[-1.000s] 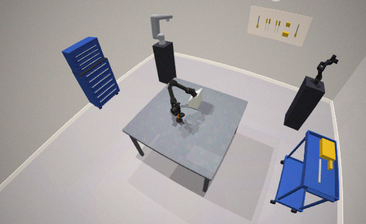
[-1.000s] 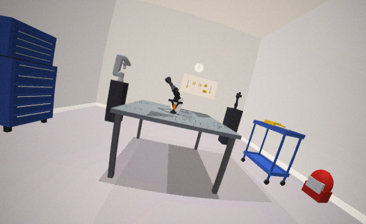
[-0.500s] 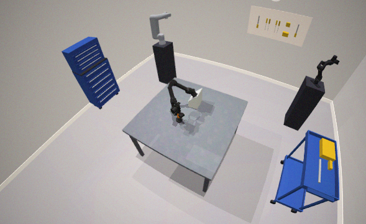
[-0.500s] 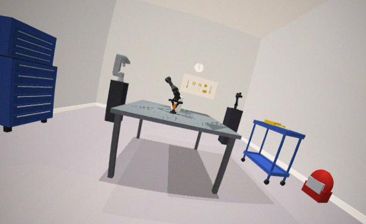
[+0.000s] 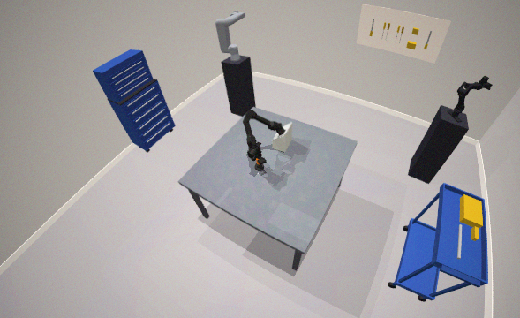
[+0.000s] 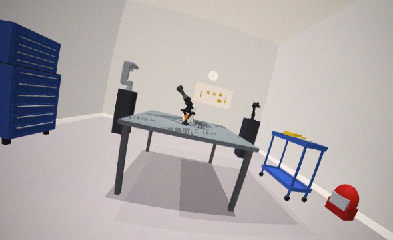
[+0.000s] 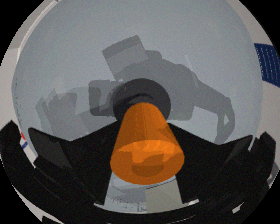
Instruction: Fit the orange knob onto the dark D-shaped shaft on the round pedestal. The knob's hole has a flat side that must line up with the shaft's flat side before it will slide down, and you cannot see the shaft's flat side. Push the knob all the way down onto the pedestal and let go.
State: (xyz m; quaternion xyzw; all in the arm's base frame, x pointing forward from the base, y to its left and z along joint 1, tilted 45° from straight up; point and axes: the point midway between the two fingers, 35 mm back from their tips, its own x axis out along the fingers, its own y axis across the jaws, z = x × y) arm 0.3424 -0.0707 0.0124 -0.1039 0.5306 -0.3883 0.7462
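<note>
The orange knob (image 5: 258, 162) (image 6: 187, 117) (image 7: 147, 130) is held between the fingers of my gripper (image 5: 259, 161) (image 6: 187, 115) (image 7: 143, 126), which is shut on it. In the wrist view the knob's far, narrower end overlaps the dark round pedestal (image 5: 260, 168) (image 6: 185, 123) (image 7: 164, 106). In the top and exterior views the knob is over the pedestal, and dark parts show between the orange and the pedestal's base. The shaft is mostly hidden behind the knob; its flat side and the knob's hole cannot be seen. How far down the shaft the knob sits, I cannot tell.
The pedestal stands on the grey table (image 5: 224, 177) (image 6: 223, 138). A pale angled block (image 5: 282, 142) stands on the table by the arm's base. Away from the table are a blue cart (image 5: 451, 247) (image 6: 283, 178) and a blue cabinet (image 5: 131, 102) (image 6: 33, 90).
</note>
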